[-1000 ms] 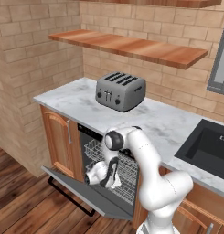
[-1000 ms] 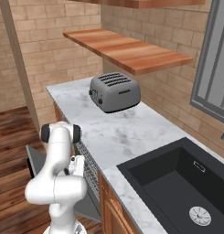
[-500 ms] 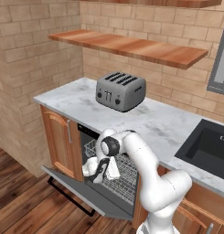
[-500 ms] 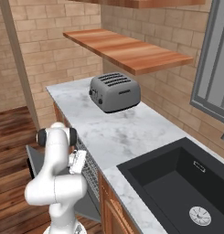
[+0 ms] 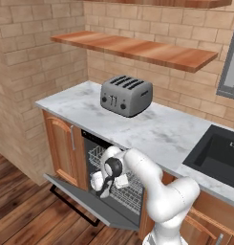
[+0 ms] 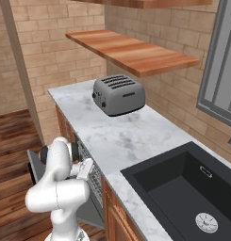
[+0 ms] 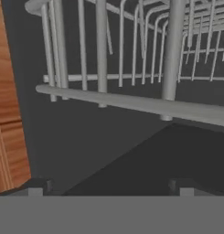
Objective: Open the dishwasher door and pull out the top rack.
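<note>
door [image 5: 78, 198] partway down, at a clear slant — handle [image 5: 73, 206] at its outer edge | rack [image 5: 119, 179] inside the tub, above the door, front rail [image 7: 131, 104] close ahead | claw [image 5: 103, 184] spread wide, holding nothing | handling — light stiff wire, likely slides on runners; grip the front rail mid-width, pull straight out

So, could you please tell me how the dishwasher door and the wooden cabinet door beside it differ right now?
The dishwasher door is grey metal and hangs dropped open; the wooden cabinet door stands upright and shut. The dishwasher door's handle is a long black bar, the cabinet door's a short silver one. Both sit under the marble counter.
</note>
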